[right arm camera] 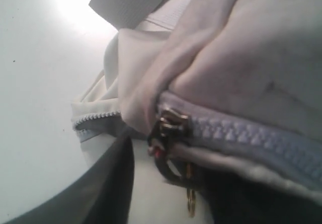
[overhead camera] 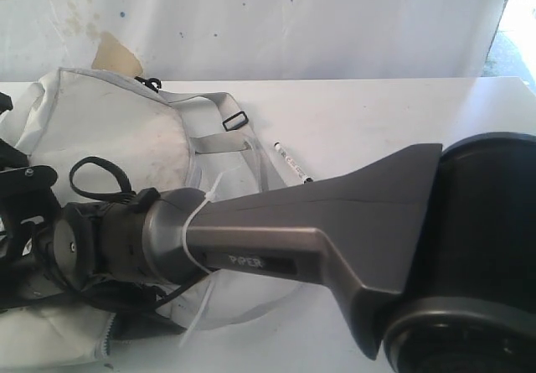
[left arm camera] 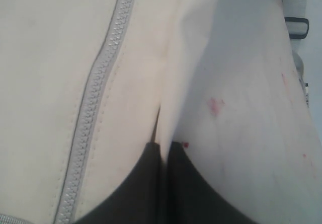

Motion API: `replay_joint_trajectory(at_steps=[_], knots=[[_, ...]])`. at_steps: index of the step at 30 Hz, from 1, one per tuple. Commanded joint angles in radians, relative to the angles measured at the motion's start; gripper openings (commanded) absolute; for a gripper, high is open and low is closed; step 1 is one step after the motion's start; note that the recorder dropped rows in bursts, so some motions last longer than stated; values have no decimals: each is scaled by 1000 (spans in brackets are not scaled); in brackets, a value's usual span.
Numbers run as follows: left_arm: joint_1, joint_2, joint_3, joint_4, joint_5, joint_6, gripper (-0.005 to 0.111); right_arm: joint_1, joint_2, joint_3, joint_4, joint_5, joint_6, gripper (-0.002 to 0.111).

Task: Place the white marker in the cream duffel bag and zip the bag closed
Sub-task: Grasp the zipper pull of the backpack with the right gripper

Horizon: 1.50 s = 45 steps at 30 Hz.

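Note:
The cream duffel bag (overhead camera: 117, 130) lies at the left of the table. The white marker (overhead camera: 291, 161) rests on the table just right of the bag's grey strap, with neither gripper near it. My left gripper (left arm camera: 163, 146) is shut on a raised fold of the bag's cream fabric, beside a grey zipper (left arm camera: 95, 108). In the right wrist view, my right gripper (right arm camera: 176, 178) stands open at the bag's other zipper, where the gold slider (right arm camera: 171, 125) and its dark pull loop hang between the fingers. One dark finger (right arm camera: 100, 183) shows clearly.
My right arm (overhead camera: 276, 230) reaches from the lower right across the front of the bag and hides much of it. A grey strap with a black buckle (overhead camera: 237, 120) lies behind the bag. A stained white wall rises behind the table.

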Motion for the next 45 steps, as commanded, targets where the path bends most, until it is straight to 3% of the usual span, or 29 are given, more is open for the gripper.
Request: replay_joint_trajectory(at_steps=[1, 4, 16, 25, 45], knots=[[1, -10, 2, 3, -1, 0, 0, 2, -1, 3, -8, -14, -16, 21], [1, -10, 2, 3, -1, 0, 0, -1, -1, 3, -10, 28, -20, 0], [1, -10, 2, 26, -1, 11, 0, -25, -85, 3, -21, 289, -48, 0], [1, -10, 2, 58, -2, 11, 0, -108, -168, 3, -22, 507, -46, 0], [1, -10, 2, 62, -2, 11, 0, -281, -189, 3, -37, 736, -46, 0]])
